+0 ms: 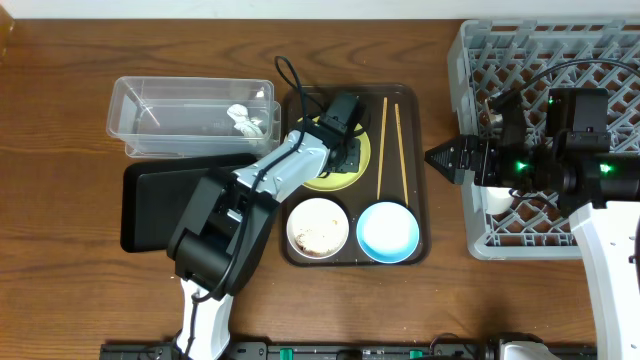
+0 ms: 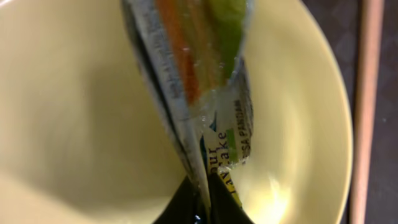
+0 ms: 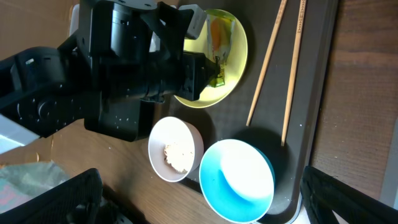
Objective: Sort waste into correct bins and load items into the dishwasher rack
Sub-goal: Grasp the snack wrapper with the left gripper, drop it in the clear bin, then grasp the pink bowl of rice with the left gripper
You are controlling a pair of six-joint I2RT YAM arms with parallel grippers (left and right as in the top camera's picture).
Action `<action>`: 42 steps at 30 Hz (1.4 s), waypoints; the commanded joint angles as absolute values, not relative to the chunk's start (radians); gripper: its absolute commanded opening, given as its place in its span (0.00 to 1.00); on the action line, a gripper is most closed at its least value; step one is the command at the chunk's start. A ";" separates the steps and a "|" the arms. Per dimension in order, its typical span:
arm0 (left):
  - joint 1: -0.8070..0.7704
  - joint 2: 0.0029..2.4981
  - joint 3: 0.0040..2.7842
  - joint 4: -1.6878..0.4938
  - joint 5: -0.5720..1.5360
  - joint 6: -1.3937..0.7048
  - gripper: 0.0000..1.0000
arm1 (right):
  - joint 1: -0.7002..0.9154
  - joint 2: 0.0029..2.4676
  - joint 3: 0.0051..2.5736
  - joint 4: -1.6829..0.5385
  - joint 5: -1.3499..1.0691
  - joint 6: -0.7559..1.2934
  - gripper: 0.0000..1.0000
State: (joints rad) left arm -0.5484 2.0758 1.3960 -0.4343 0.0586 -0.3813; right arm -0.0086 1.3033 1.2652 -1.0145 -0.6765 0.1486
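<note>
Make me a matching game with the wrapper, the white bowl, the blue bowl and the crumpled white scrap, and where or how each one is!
Things:
1. snack wrapper
2. white bowl
3. blue bowl
4. white scrap

States:
A. empty
B. lying in the clear tub
C. pinched in the left gripper over the yellow plate
D. has rice inside

Pairs: 1-C, 2-D, 3-A, 4-B
</note>
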 commanded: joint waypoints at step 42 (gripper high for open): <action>-0.272 1.561 1.446 -0.865 0.124 -0.371 0.61 | 0.001 1.306 1.273 -1.033 -0.635 0.137 0.99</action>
